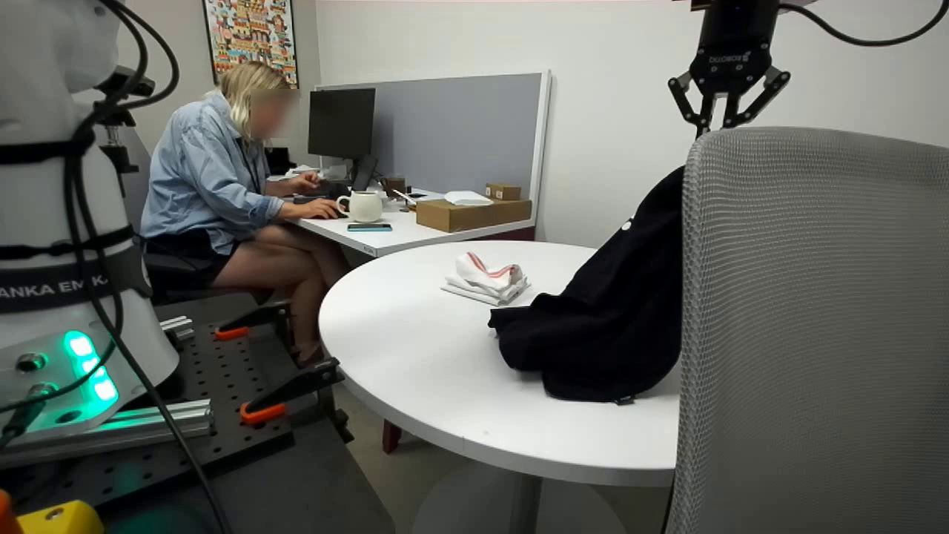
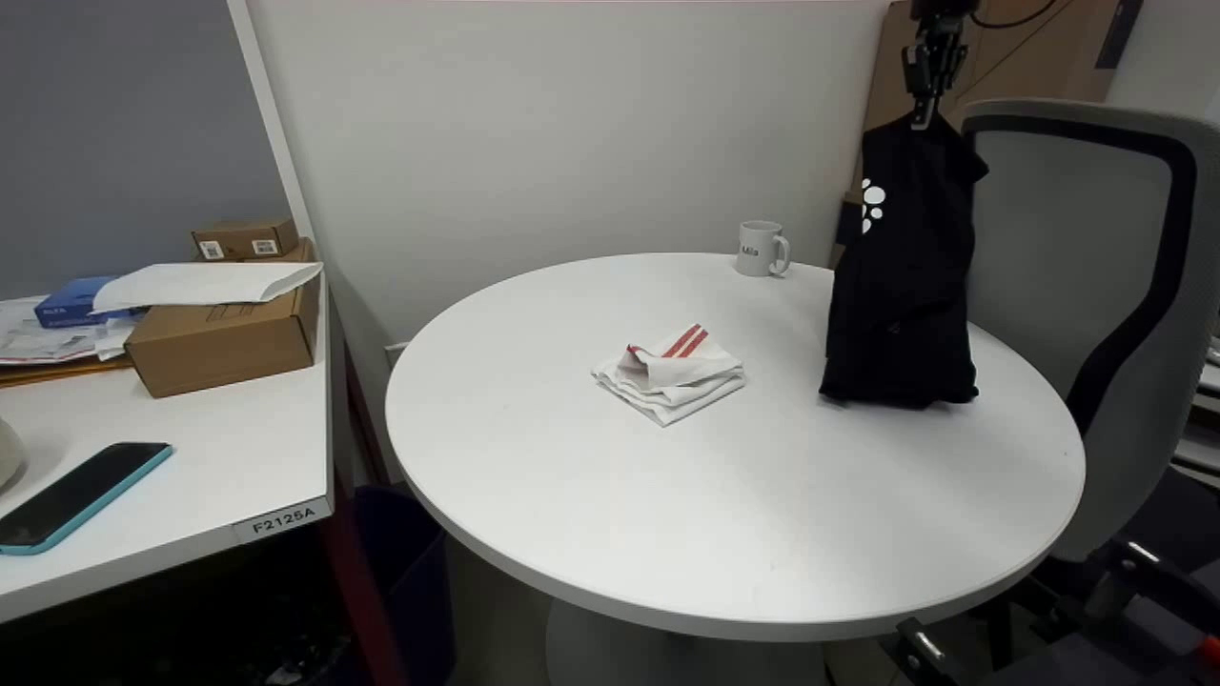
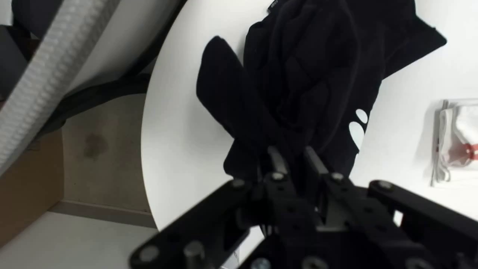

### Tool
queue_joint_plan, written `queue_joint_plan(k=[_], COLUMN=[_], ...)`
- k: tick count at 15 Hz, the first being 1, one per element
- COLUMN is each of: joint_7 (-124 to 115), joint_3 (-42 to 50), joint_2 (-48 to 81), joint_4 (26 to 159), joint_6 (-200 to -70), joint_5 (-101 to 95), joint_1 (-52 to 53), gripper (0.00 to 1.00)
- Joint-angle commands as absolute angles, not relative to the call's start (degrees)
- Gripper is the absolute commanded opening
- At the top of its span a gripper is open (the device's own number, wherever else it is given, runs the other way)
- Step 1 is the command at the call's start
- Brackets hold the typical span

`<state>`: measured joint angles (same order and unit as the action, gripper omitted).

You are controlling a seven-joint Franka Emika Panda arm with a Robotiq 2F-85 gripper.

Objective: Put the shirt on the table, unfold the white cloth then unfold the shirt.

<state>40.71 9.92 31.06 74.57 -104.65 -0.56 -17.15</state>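
The fingers point(image 2: 922, 116) are nearly together, pinching the upper end of the shirt point(image 2: 901, 286). The shirt hangs from them — its lower end reaching down onto the table point(image 2: 572, 514). The cloth point(image 2: 672, 381) sits on the table too, loosely folded, red stripes showing — apart from the shirt. A mug point(image 2: 758, 252) stands upright near the rim. In an exterior view, a chair point(image 1: 808, 334) hides part of the shirt and the tips of the fingers.
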Motion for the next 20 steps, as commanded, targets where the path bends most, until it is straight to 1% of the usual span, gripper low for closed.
queue_joint_plan(k=[1,2,4,6,8,9,20], joint_7=[38.8,39.0,39.7,40.2,40.3,41.0,42.1], joint_3=[7.2,6.6,5.6,5.9,6.0,5.8,2.3], joint_2=[36.1,36.3,35.5,33.5,30.6,29.3,13.5], joint_4=[64.8,63.8,63.5,65.7,69.3,71.2,103.0], joint_6=[-101.7,-102.0,-103.4,-106.0,-108.3,-108.9,-120.2], joint_5=[2.0,2.4,3.5,4.7,4.8,4.9,5.0], joint_1=[-20.1,-20.7,-21.8,-21.6,-21.3,-21.2,-16.5], gripper=[0.49,0.58,0.70,0.87,0.99,1.00,1.00])
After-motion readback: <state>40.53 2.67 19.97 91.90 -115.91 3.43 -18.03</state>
